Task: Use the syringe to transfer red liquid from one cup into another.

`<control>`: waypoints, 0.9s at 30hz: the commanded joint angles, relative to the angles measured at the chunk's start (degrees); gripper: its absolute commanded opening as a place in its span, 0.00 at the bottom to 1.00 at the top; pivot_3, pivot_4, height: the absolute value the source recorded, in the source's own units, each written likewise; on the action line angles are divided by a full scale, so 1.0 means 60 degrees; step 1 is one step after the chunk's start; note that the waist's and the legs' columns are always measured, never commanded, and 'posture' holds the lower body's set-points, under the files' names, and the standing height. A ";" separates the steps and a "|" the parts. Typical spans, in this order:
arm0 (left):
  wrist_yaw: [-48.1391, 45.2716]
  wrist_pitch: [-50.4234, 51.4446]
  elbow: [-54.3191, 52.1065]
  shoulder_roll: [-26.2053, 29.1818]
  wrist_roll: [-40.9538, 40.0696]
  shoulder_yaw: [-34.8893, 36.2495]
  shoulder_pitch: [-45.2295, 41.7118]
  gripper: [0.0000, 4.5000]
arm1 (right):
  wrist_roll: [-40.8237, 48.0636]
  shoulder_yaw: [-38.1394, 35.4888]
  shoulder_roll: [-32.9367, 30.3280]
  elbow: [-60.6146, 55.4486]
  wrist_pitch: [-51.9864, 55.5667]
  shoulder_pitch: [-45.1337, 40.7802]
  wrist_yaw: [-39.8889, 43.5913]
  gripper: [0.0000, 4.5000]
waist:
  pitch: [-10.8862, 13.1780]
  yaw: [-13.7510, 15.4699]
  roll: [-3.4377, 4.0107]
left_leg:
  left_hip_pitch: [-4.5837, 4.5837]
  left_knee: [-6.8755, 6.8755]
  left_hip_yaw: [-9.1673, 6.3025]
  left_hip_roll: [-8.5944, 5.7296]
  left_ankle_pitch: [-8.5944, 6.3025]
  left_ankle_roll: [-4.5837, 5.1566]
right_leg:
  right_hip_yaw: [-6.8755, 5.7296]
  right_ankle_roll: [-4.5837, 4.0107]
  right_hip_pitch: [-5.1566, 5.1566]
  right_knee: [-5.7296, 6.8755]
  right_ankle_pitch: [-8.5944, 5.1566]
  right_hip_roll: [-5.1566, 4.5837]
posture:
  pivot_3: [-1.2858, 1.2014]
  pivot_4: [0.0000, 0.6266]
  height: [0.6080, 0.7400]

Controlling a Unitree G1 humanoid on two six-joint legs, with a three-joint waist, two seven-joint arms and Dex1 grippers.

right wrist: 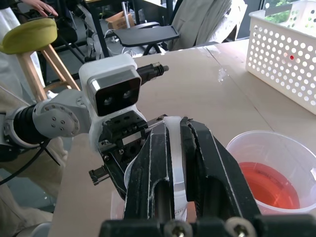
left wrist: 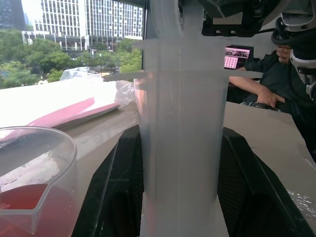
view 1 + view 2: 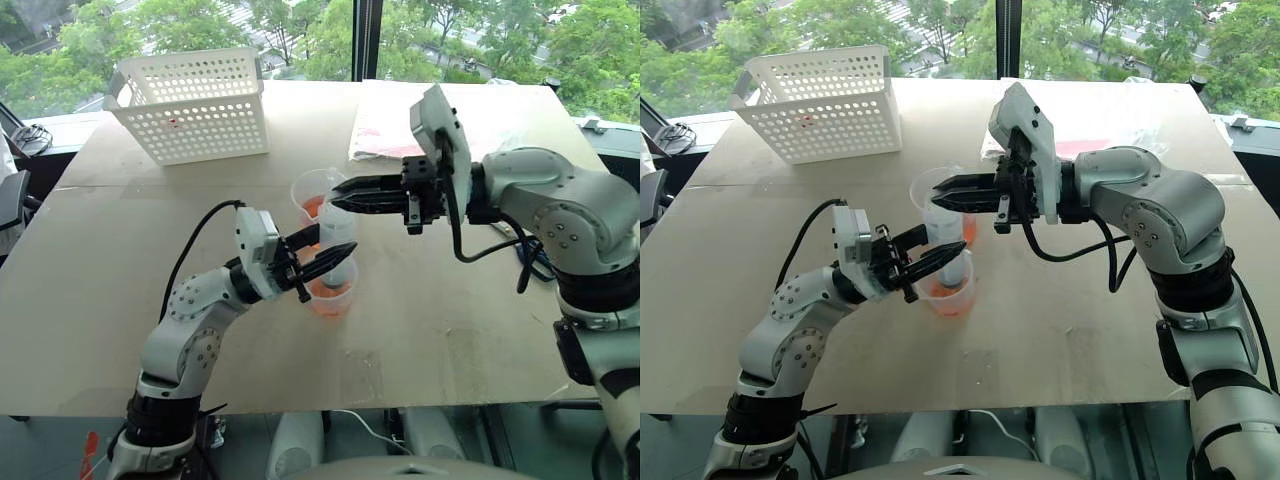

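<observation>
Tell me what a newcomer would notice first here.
Mid-table, both hands meet on the syringe, which stands upright in the shorter cup: the left hand grips its barrel, the right hand pinches its top. Just behind stands the taller beaker of red liquid.

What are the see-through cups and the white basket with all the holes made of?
The two cups, the taller one and the shorter one, look like clear, smooth plastic: you can see the red liquid right through the walls. The basket looks like white, matte moulded plastic, with even rows of holes.
</observation>
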 commanded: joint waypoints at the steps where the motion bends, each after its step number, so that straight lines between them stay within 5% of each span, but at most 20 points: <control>1: 0.0319 -0.0073 -0.1048 -0.0126 -0.0629 0.0306 -0.0643 0.31 | 0.0060 0.1023 0.0157 -0.0291 0.0124 0.0278 0.0783 0.00 | 0.0000 -0.0003 0.0000 | 0.0000 0.0000 0.0000 0.0000 0.0000 0.0000 | 0.0000 0.0000 0.0000 0.0000 0.0000 0.0000 | 0.52 0.24 1.00; 10: 0.0640 0.0513 -0.1455 -0.0067 -0.0935 0.0539 -0.0767 0.31 | 0.0453 -0.0096 0.0630 0.0155 0.0082 -0.0012 0.0812 0.00 | 0.0001 -0.0002 0.0000 | 0.0001 -0.0001 -0.0002 0.0000 0.0000 0.0000 | 0.0000 0.0000 0.0000 0.0000 0.0000 0.0000 | 0.52 0.24 1.00; 16: 0.1787 0.1630 -0.1965 0.0089 -0.1898 0.1009 -0.1311 0.31 | 0.0670 -0.0848 0.0518 -0.0046 -0.0380 0.0206 0.1152 0.62 | 0.0004 0.0017 0.0005 | -0.0001 -0.0002 -0.0012 0.0000 0.0000 0.0000 | -0.0007 0.0001 0.0002 0.0000 0.0000 0.0001 | 0.52 0.24 1.00; 18: 0.2272 0.2114 -0.2053 0.0185 -0.2362 0.1202 -0.1548 0.31 | 0.0900 -0.1261 0.0501 -0.0157 -0.0565 0.0252 0.1199 0.71 | 0.0004 0.0028 0.0004 | -0.0008 0.0000 -0.0015 -0.0002 0.0000 0.0000 | -0.0010 0.0002 0.0002 -0.0004 0.0001 -0.0001 | 0.52 0.24 1.00; 27: 0.6351 0.4801 -0.1774 0.1525 -0.6638 0.2921 -0.3140 0.31 | 0.2362 -0.2627 -0.0456 -0.0628 -0.0493 0.0699 0.1537 0.71 | 0.0013 -0.0050 0.0007 | 0.0007 -0.0003 -0.0076 0.0002 0.0000 0.0000 | -0.0010 0.0005 0.0007 0.0003 0.0001 0.0005 | 0.52 0.24 1.00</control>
